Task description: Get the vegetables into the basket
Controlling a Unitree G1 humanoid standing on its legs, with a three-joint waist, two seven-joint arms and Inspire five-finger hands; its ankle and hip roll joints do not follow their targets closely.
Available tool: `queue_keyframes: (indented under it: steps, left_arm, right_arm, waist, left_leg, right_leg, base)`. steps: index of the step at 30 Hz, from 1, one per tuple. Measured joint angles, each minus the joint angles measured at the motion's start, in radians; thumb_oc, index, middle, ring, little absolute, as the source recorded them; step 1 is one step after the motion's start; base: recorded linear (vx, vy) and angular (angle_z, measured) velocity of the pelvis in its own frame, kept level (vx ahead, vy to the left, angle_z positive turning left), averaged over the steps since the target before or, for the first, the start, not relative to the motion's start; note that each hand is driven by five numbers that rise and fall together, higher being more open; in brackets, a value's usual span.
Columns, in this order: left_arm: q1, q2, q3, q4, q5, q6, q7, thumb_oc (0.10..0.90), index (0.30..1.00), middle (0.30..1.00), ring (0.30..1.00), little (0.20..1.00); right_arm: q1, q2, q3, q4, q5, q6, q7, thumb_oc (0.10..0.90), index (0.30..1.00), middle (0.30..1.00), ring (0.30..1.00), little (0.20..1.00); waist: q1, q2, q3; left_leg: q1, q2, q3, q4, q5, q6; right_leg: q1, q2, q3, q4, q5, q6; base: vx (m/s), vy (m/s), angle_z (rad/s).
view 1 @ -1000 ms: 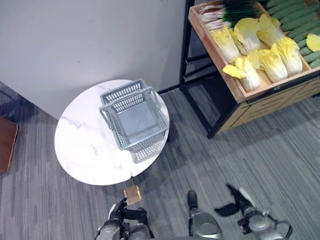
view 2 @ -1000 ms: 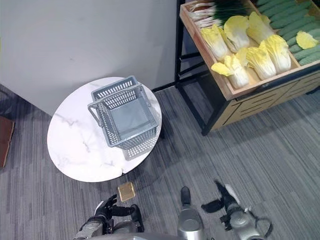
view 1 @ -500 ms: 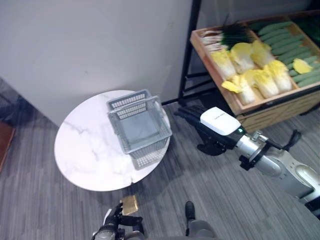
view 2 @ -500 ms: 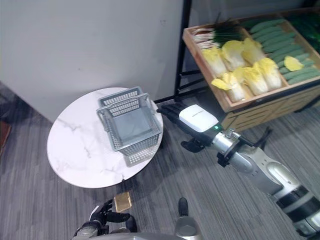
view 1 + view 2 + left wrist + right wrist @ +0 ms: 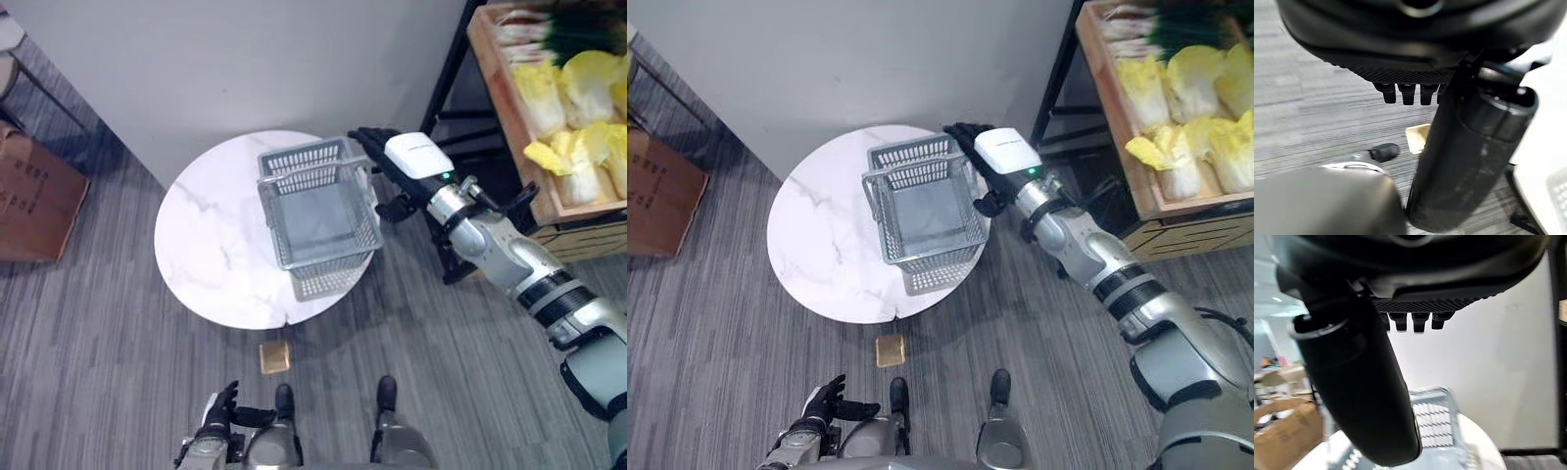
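On the table (image 5: pixel 211 255) the basket (image 5: pixel 318 215) sits empty; cabbages (image 5: pixel 578 152) remain shelved, right hand (image 5: pixel 392 162) open beside it, left hand (image 5: pixel 217 406) open, low.

No text, label or number is reading legibly anywhere; the cardboard box (image 5: pixel 34 191) by the wall is showing faint dark print, too small to make out.
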Motion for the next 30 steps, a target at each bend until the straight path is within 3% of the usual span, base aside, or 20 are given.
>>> queue_keyframes:
  steps: [4,11,17,23,30]
  left_arm:
    - [-0.031,-0.001,-0.001,-0.001,-0.021,-0.014,0.010,0.900,1.000,1.000,1.000,1.000]
    - [-0.053,0.001,-0.015,-0.018,-0.049,-0.025,0.027,0.900,1.000,1.000,1.000,1.000]
    - [-0.056,0.002,-0.018,-0.044,-0.060,-0.029,0.038,0.900,1.000,1.000,1.000,1.000]
    - [-0.056,0.003,-0.018,-0.042,-0.085,-0.038,0.039,0.900,1.000,1.000,1.000,1.000]
    - [-0.057,0.003,-0.021,-0.039,-0.098,-0.045,0.038,0.900,1.000,1.000,1.000,1.000]
  right_arm:
    - [-0.081,0.044,0.002,0.124,0.025,0.015,-0.029,0.900,1.000,1.000,1.000,1.000]
    - [-0.188,0.072,0.010,0.144,0.065,0.030,-0.079,0.900,1.000,1.000,1.000,1.000]
    - [-0.280,0.089,0.010,0.154,0.076,0.033,-0.118,0.900,1.000,1.000,1.000,1.000]
    - [-0.325,0.111,0.042,0.308,0.108,0.036,-0.123,0.900,1.000,1.000,1.000,1.000]
    - [-0.342,0.145,0.117,0.437,0.115,0.041,-0.103,0.900,1.000,1.000,1.000,1.000]
  waist:
    - [0.013,0.005,0.043]
    - [0.028,0.006,0.080]
    - [0.043,0.004,0.093]
    - [0.069,0.003,0.094]
    - [0.071,0.003,0.094]
  left_leg:
    - [-0.036,0.002,-0.010,0.000,0.006,0.000]
    - [-0.069,0.004,-0.031,0.000,0.009,-0.001]
    - [-0.092,0.004,-0.044,0.000,0.012,-0.007]
    - [-0.100,0.000,-0.057,0.000,0.014,-0.008]
    - [-0.118,-0.001,-0.061,0.000,0.015,-0.008]
  right_leg:
    - [-0.030,0.001,-0.008,0.000,0.002,-0.003]
    - [-0.050,0.004,-0.027,0.000,0.002,-0.003]
    - [-0.064,0.003,-0.041,0.000,0.001,-0.004]
    - [-0.064,-0.001,-0.052,0.000,0.000,-0.003]
    - [-0.081,-0.002,-0.055,0.000,-0.001,-0.003]
  base:
    - [-0.03,-0.012,0.07]
    - [0.01,0.001,0.08]
    - [0.03,0.014,0.07]
    - [0.03,0.018,0.07]
    - [0.02,0.007,0.01]
